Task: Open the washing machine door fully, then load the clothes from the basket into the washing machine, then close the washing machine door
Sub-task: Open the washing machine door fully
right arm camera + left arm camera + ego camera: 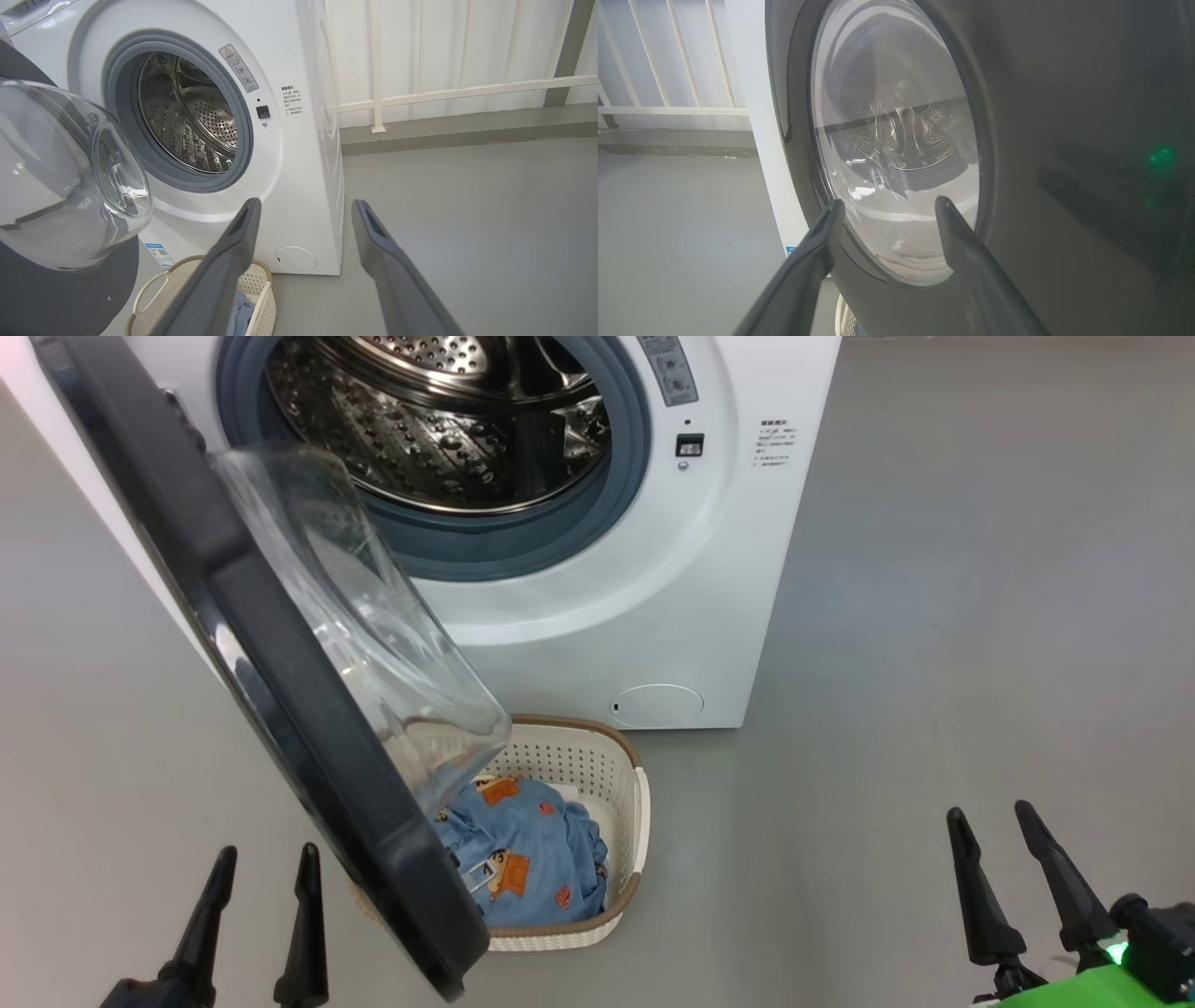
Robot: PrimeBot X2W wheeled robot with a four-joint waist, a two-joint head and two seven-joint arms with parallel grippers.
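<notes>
On the grey floor (934, 616), close against the base of the washing machine (653, 569), sits the basket (616, 756). The clothes (532, 859) are heaped inside it, blue fabric with orange figures on top and a bit of white behind. The washing machine door (280, 691) stands swung out toward the robot, partly open. Its clear glass bowl hangs over the basket's left part and hides some of it. Past the door, the steel drum (439, 439) shows through the ring of the grey gasket (523, 541). The left gripper (269, 849) hangs low beside the door's outer face, its 2 fingers spread apart and holding nothing. The right gripper (988, 809) hovers over the floor, well off to the right of the basket, its 2 fingers likewise parted and empty.
</notes>
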